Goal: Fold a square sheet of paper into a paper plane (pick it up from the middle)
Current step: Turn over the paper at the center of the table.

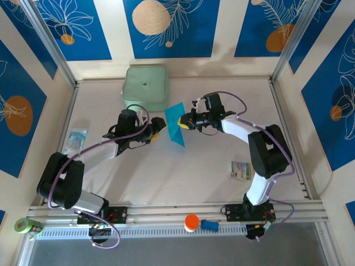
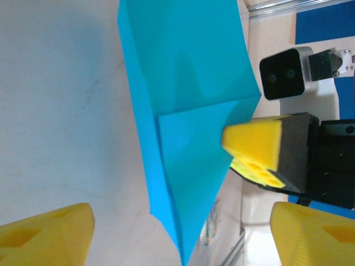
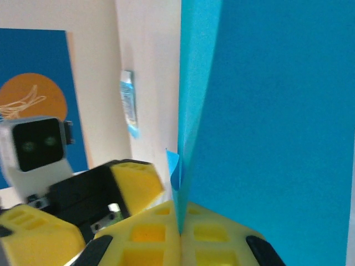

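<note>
**Yellow pads on blue paper: right claw clamped, left claw spread**

Closest to right wrist lens: yellow pads [image 3: 147, 235] of right gripper [image 3: 180, 224], pressed together on edge of blue paper [image 3: 266, 111], seen edge-on and upright between them.

From above: paper held just in front of pale green box [image 1: 145, 87], off its front-right corner. Folded to a narrow pointed shape, tip aimed away from box toward arm bases. Cannot tell whether tip touches table [image 1: 183, 177].

From left wrist: layered flap and diagonal creases across the paper. Right claw's yellow tip biting on its right edge.

Left gripper [image 1: 157, 128]: in front of box, just left of paper. Fingers spread wide, nothing held. Paper's pointed end between the two fingers in wrist view, no contact visible.

Also logged, all placed from the box:
- printed packet [image 1: 75, 141]: well to its left, nearer arm bases.
- second packet [image 1: 241, 170]: well to its right, nearer still, beside right arm.
- orange-capped item [image 1: 191, 223] and small blue item [image 1: 209, 225]: side by side on front rail, far in front.
- green can [image 1: 28, 226]: far front-left, at rail's end.
</note>
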### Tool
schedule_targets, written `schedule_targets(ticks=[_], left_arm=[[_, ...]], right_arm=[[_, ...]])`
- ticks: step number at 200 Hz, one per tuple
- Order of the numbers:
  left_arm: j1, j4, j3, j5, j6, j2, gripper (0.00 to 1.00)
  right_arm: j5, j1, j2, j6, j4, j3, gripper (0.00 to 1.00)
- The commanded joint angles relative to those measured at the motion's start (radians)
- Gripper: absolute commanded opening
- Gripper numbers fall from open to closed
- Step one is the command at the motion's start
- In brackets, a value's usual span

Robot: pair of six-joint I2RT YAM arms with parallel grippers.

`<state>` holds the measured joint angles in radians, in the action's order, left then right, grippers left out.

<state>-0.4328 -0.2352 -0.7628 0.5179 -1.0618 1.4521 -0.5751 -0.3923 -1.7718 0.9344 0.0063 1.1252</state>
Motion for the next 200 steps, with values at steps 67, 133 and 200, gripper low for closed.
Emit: schedule_targets(ticks=[67,133,200], left_arm=[[-0.046,-0.327,0.002,0.119,-0.104,0.071,0.84],[-0.047,-0.322,0.008,0.082,-0.08,0.053,0.53],[-0.047,-0.286,-0.004,0.062,-0.077,0.05,0.3]], right_arm=[[-0.199,0.013,0.039,0.157,0.178,-0.011,0.0],[-0.213,0.02,0.024,0.167,0.195,-0.031,0.0],[-0.209,0.027,0.013,0.171,0.181,-0.044,0.04]])
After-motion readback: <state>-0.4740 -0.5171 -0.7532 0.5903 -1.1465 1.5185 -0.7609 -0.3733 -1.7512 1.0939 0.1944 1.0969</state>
